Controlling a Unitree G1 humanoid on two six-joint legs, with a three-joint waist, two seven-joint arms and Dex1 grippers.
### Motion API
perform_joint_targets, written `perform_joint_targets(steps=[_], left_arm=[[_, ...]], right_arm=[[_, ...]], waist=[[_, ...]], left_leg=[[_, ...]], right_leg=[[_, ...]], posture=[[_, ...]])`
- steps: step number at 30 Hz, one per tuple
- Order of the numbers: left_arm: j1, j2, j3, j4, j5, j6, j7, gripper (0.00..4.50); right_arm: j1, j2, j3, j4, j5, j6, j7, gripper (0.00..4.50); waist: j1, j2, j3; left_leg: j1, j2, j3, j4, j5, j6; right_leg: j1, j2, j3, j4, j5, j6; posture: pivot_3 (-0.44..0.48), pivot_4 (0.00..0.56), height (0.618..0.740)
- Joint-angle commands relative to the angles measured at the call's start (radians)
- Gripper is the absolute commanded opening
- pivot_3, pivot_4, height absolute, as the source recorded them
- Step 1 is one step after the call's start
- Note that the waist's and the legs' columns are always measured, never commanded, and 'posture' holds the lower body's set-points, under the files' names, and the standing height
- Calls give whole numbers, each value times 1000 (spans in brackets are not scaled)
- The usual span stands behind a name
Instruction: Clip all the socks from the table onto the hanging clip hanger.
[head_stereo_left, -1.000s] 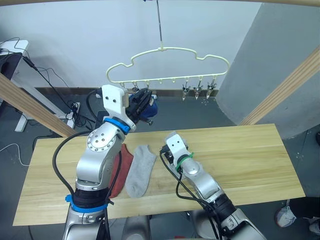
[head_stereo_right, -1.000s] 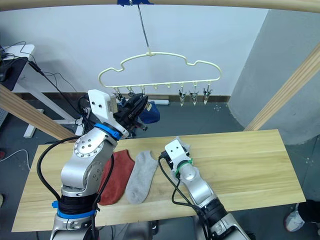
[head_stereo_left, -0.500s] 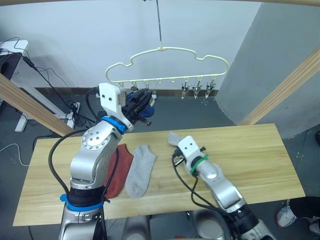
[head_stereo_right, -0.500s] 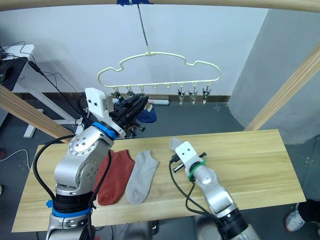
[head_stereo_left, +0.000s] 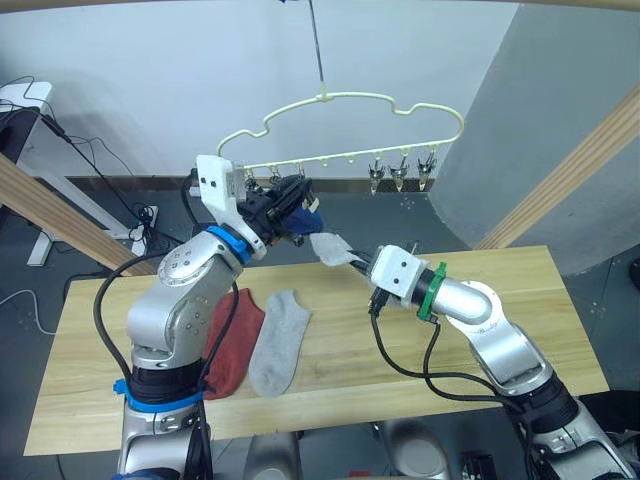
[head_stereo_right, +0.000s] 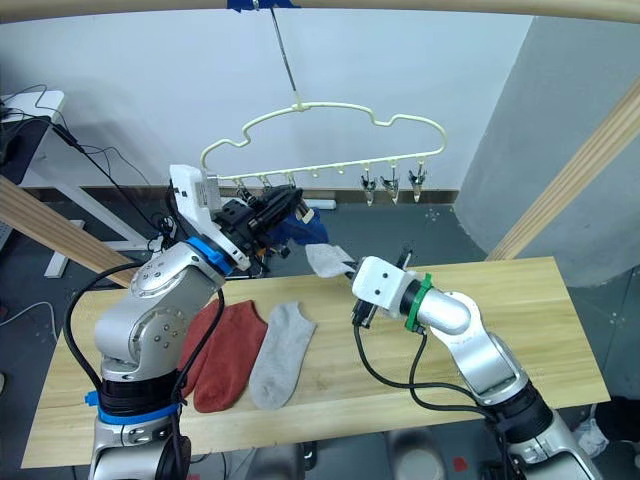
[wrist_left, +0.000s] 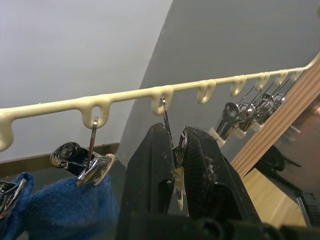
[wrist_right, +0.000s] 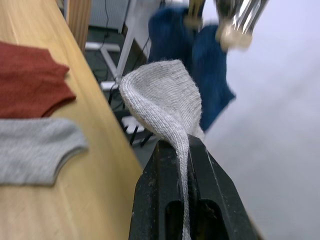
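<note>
Grey sock (wrist_right: 165, 102) pinched in right hand (wrist_right: 181, 150), left hand (wrist_left: 175, 150) squeezing clip (wrist_left: 176, 150)

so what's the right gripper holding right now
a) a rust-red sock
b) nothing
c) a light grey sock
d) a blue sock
c, the right gripper is shut on a light grey sock, lifted off the table toward the clip hanger, while a rust-red sock and another grey sock lie flat on the wood.
</note>
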Motion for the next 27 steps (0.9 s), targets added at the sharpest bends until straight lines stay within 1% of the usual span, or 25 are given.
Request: perform_joint_targets(steps=[1,8,27], left_arm=[[-14,-6,30,-49,-49,24,23,234],[-3,-4,40,-57,-86,54,49,234],[8,-2,35,-49,-112,58,74,234]], right_arm=[[-10,27,-26,12,-12,-51,-29,0],[-8,73,-52,27,-30,-78,-84,0],[-3,162,-41,7,-37,-63,-111,0]], waist=[[0,0,0],[0,0,0],[1,0,0]], left_leg=[[0,0,0,0,0,0],[0,1,0,0,0,0],[0,1,0,0,0,0]], right_leg=[[0,0,0,0,0,0],[0,-1,0,0,0,0],[0,-1,0,0,0,0]], posture=[[-219,337,740],[-219,337,740],[-216,331,740]])
